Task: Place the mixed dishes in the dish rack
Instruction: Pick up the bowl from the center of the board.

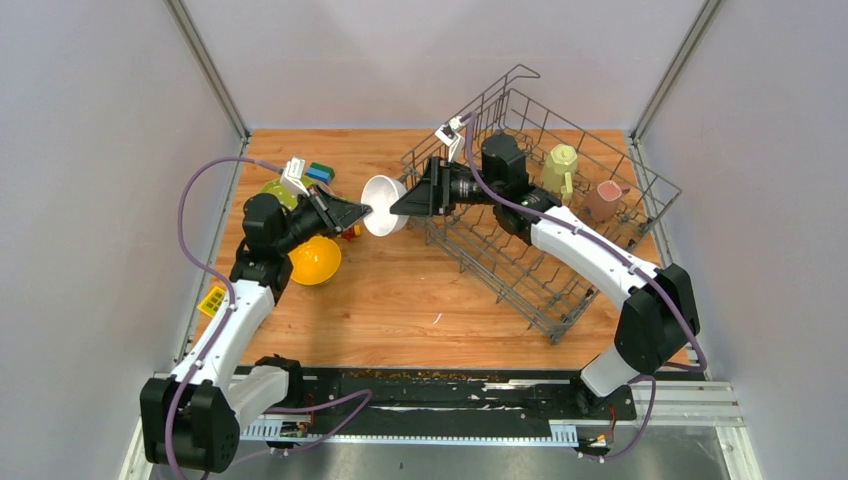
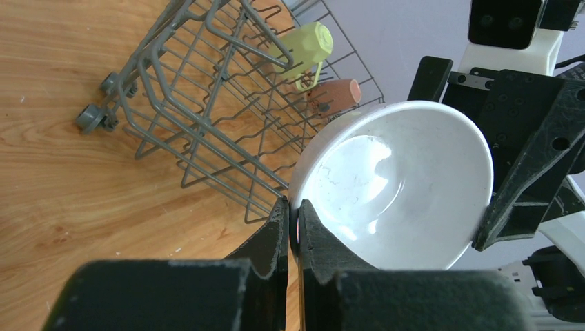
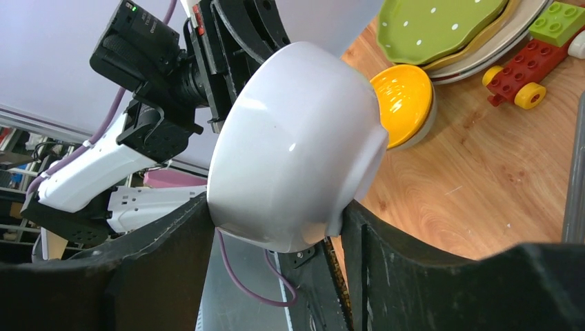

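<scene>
A white bowl (image 1: 383,205) (image 2: 400,186) (image 3: 296,152) hangs in the air left of the grey wire dish rack (image 1: 560,270) (image 2: 207,89). My left gripper (image 1: 362,211) (image 2: 295,214) is shut on its rim. From the other side, my right gripper (image 1: 400,205) (image 3: 274,207) spans the bowl's body, both fingers touching it. A pale-green mug (image 1: 560,168) (image 2: 303,45) and a pink mug (image 1: 604,198) (image 2: 338,93) sit inside the rack. On the table at the left lie a yellow bowl (image 1: 315,260) (image 3: 403,100) and a lime-green dotted plate (image 1: 275,190) (image 3: 441,27), which tops a stack of plates.
Toy blocks lie at the left: a red wheeled one (image 3: 524,69), a green one (image 3: 564,21), a blue-green one (image 1: 320,172) and a yellow one (image 1: 211,300). The rack stands at an angle across the right half of the table, with walls on three sides.
</scene>
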